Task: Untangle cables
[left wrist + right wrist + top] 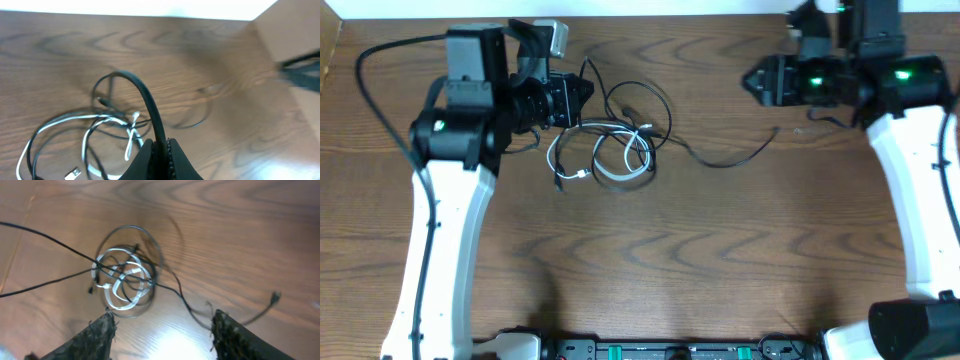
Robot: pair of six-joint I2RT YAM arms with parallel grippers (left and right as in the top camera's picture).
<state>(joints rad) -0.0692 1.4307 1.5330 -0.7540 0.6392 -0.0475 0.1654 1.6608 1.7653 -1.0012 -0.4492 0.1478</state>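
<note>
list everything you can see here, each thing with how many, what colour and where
black cables: number unclear in the tangle, black, left-centre of the table, one end trailing off to the right
white cable: one, white, looped in among the black cables
table: one, brown wood grain, under everything
left arm: one, white with black joints, left side
right arm: one, white with black joints, right side
left end effector: one, black, shut on a strand of the black cables at the tangle's left edge
right end effector: one, black, open and empty, to the right of the tangle and apart from it
</note>
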